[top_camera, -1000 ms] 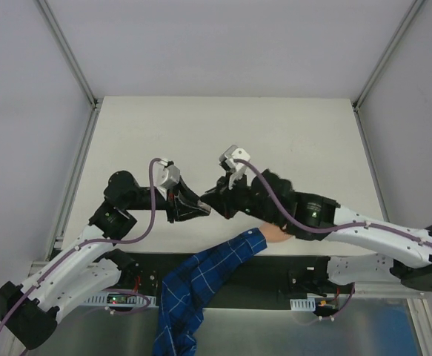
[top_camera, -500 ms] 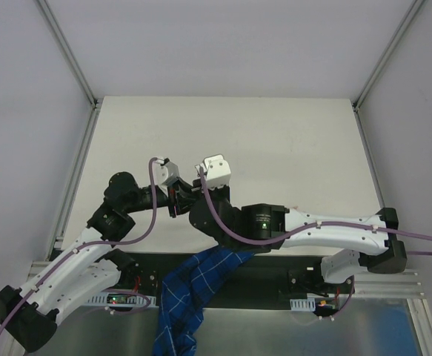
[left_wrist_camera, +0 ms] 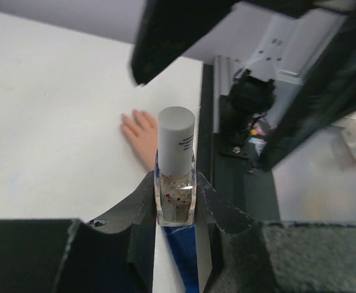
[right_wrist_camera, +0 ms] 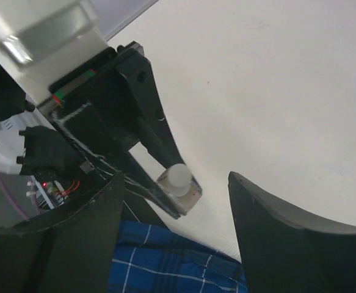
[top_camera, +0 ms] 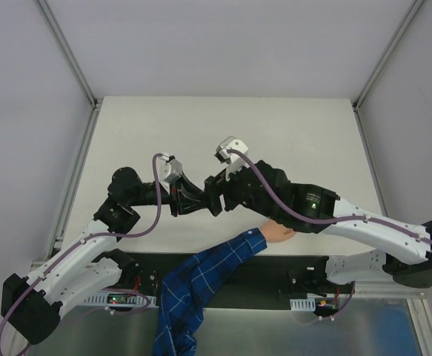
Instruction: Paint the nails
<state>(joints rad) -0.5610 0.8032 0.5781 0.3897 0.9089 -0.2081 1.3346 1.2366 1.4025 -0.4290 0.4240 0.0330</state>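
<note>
Left gripper (left_wrist_camera: 175,201) pinches nail polish bottle (left_wrist_camera: 175,198) upright, white cap (left_wrist_camera: 176,145) free. Right gripper (right_wrist_camera: 174,201) spread wide, facing that cap. Should close squarely on cap, then twist. Hand (top_camera: 278,233) lies palm-down at table's (top_camera: 290,141) near edge; nails too small to discern.

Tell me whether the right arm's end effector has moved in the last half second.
Yes. The right end effector swung right and farther away, uncovering the hand at the table's near edge.

Top cam looks down from behind; both wrist cams sit close, sharing the polish bottle (left_wrist_camera: 176,168).
</note>
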